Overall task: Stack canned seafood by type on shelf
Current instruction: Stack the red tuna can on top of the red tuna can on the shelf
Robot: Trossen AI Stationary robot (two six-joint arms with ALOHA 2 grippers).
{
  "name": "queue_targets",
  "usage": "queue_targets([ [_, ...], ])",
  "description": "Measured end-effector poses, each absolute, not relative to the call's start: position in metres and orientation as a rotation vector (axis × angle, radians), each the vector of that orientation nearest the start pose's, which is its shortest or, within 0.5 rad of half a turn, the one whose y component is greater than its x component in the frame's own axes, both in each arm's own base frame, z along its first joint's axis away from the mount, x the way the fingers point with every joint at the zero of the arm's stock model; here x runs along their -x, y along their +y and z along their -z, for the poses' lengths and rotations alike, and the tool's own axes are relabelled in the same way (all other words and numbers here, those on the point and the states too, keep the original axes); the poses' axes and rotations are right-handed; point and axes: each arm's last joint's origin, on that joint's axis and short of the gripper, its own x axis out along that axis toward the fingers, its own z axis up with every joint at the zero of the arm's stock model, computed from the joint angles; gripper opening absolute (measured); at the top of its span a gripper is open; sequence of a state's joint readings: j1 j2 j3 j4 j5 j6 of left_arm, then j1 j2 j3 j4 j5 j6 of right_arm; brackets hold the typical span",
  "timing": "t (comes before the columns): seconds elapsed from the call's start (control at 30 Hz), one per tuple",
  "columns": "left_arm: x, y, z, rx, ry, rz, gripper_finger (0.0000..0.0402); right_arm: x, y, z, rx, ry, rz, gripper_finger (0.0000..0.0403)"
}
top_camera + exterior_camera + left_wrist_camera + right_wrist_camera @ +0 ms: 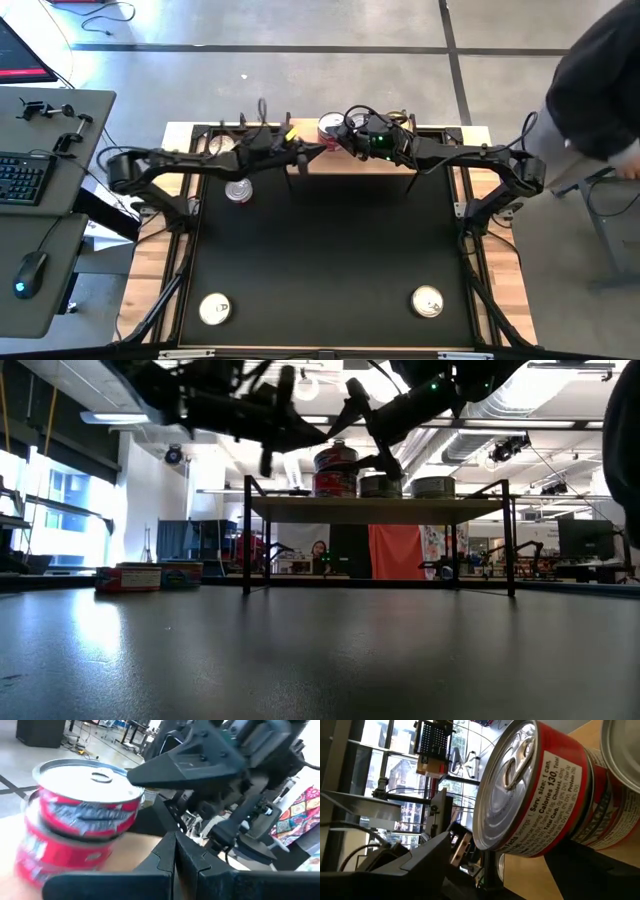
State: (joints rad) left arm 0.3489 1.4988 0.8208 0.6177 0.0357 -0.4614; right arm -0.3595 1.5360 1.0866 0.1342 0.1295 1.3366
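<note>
The wooden shelf (450, 160) (400, 510) stands along the table's far edge. Near its middle, two red-labelled cans are stacked (330, 126) (336, 470), the top one (540, 795) sitting slightly askew on the lower. Two more cans (381, 486) (433, 487) rest on the shelf to the right of the stack. My right gripper (342, 135) (368, 435) is open and turned on its side, one finger above the top can's lid and the other beside the stack. My left gripper (318, 149) (175, 851) is shut and level over the shelf top, just beside the stack. My right gripper's upper finger (150, 767) reaches level over the rim of the top red can's lid (135, 787). Whether it touches the lid, I cannot tell. The can rests on the can below it.
Three cans lie on the black mat: one below the left arm (238, 190), one near left (215, 309), one near right (427, 301). Another can (222, 143) sits on the table, left of the shelf. A person (600, 80) stands beyond the table's right side.
</note>
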Motion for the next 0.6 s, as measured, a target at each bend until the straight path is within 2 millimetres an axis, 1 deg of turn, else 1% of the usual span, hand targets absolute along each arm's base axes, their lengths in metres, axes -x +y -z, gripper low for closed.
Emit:
queue_targets([
  [0.1, -0.323, 0.119, -0.256, 0.470, -0.014, -0.298, 0.0000, -0.326, -0.126, -0.285, -1.332, -0.056, 0.623, 0.0303],
  [0.23, -0.336, 0.124, -0.253, 0.470, 0.002, -0.271, 0.0000, -0.326, -0.126, -0.285, -1.332, -0.058, 0.621, 0.0303],
  [0.33, -0.339, 0.126, -0.249, 0.462, 0.008, -0.294, 0.0000, -0.326, -0.126, -0.285, -1.333, -0.057, 0.617, 0.0303],
  [0.43, -0.340, 0.129, -0.245, 0.411, 0.014, -0.341, 0.0000, -0.326, -0.126, -0.285, -1.333, -0.055, 0.615, 0.0303],
  [0.6, -0.340, 0.131, -0.245, 0.389, 0.007, -0.361, 0.0000, -0.326, -0.126, -0.285, -1.333, -0.053, 0.613, 0.0303],
])
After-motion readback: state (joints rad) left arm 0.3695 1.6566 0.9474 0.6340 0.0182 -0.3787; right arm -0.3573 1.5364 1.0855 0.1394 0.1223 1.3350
